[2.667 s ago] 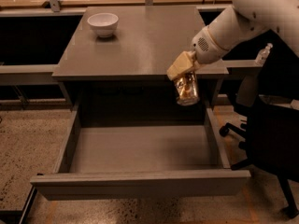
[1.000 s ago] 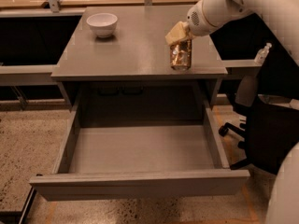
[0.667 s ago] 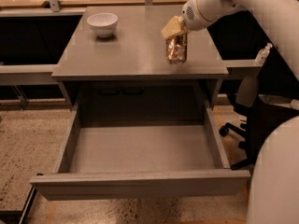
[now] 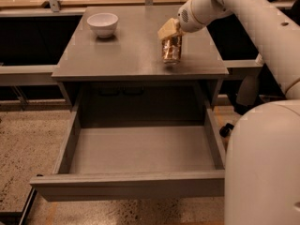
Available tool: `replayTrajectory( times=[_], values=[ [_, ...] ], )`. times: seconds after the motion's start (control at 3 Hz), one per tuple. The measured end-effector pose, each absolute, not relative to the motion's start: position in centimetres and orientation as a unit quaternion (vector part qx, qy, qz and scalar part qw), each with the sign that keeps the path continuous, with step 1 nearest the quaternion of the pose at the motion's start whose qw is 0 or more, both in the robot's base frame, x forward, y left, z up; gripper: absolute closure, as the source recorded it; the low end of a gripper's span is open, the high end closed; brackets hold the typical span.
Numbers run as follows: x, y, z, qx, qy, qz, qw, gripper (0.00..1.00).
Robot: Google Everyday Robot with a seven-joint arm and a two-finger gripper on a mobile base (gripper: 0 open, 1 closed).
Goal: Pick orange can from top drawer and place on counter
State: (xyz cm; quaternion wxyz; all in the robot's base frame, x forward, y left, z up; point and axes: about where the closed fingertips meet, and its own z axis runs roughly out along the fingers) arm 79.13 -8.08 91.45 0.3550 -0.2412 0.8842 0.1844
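Note:
The orange can (image 4: 171, 50) stands upright over the right part of the counter (image 4: 126, 48), its base at or just above the surface. My gripper (image 4: 169, 32) comes in from the upper right and is opening at the can's top. The top drawer (image 4: 126, 185) is pulled fully open below the counter, and its grey floor (image 4: 140, 149) holds nothing.
A white bowl (image 4: 103, 23) sits at the counter's back left. My white arm (image 4: 253, 18) crosses the upper right, and my white body (image 4: 262, 163) fills the lower right beside the drawer. An office chair base (image 4: 227, 128) stands on the speckled floor to the right.
My gripper has carried the can from above the drawer's right side up and over the counter, then leftward and down toward its surface.

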Motion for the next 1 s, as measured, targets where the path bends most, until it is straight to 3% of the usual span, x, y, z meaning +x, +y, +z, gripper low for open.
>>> replayTrajectory(
  times=[0.33,0.67,1.0],
  values=[
    [80.1,-8.1,89.9,-0.232,0.89,0.192,0.343,0.13],
    [80.9,-8.2,88.2,-0.221,0.893,0.212,0.331,0.0],
    [80.9,-8.2,88.2,-0.221,0.893,0.212,0.331,0.0]
  ],
)
